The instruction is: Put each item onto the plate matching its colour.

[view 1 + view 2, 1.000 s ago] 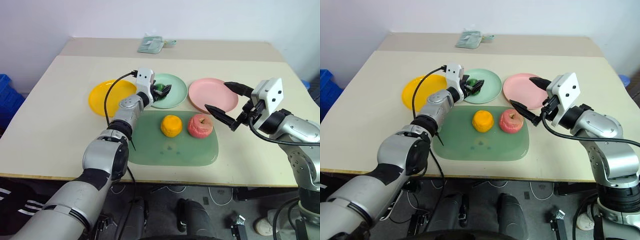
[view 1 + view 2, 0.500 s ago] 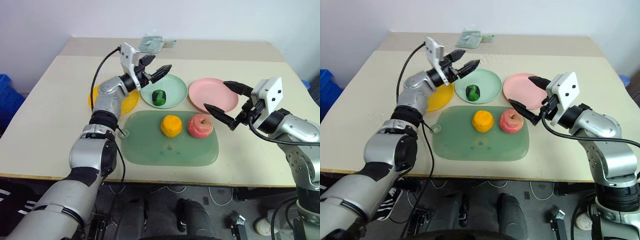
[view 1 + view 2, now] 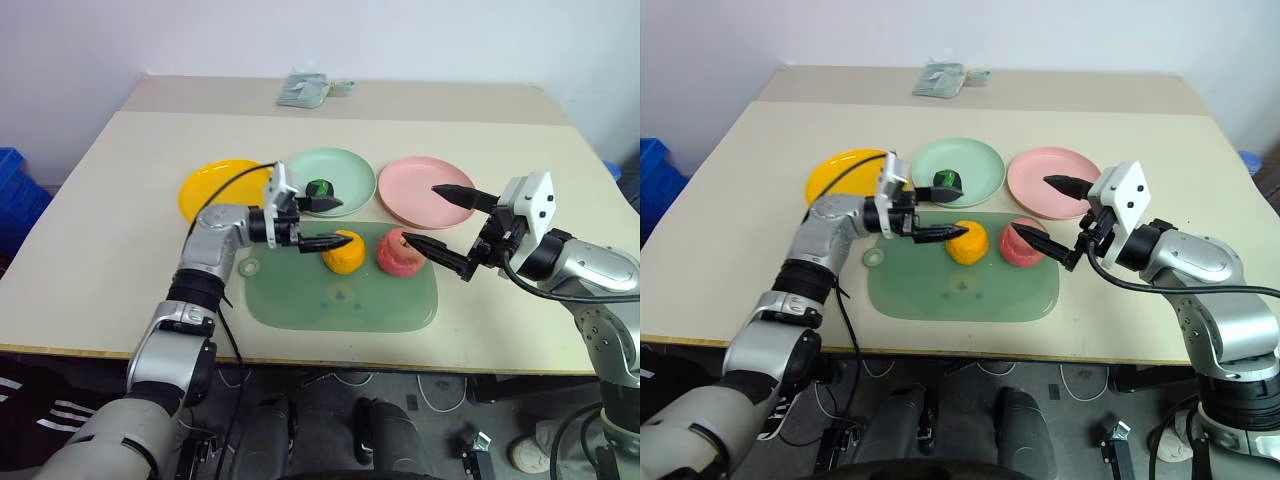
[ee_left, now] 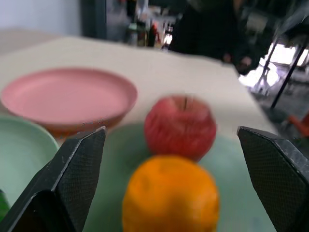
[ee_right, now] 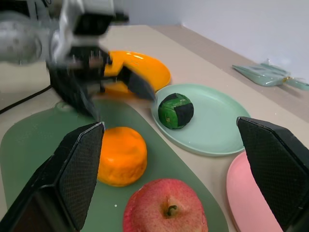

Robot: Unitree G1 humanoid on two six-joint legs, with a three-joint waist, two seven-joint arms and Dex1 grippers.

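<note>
Pale beige tabletop (image 3: 110, 230) against a plain light wall, with a folded greenish packet (image 3: 303, 88) lying at the far edge. Along the far half of the table, three round shallow plastic plates in a row: yellow-orange plate (image 3: 208, 186) on the left, mint green plate (image 3: 348, 172) in the middle, pink plate (image 3: 420, 188) on the right. Already resting on the mint green plate, toward its near left part: the dark green-and-black round toy fruit (image 3: 320, 189), so that pairing looks finished. Just near of the plates, a large translucent green rounded-rectangle cutting mat (image 3: 340, 300), carrying the orange toy fruit (image 3: 343, 252) and, to its right and close beside it, the pink-red toy apple (image 3: 400, 251); neither yet on its plate. Left gripper (image 3: 322, 223) level, pointing right, spread wide and empty, one finger reaching the orange fruit's left side, the other over the green plate's near rim; probably lining up on the orange fruit, the yellow-orange plate lying on that arm's side. Right gripper (image 3: 445, 223) likewise wide open and empty, aimed left, one fingertip close by the apple's right side, the other above the pink plate; well placed for taking the apple, given the pink plate just beyond.
</note>
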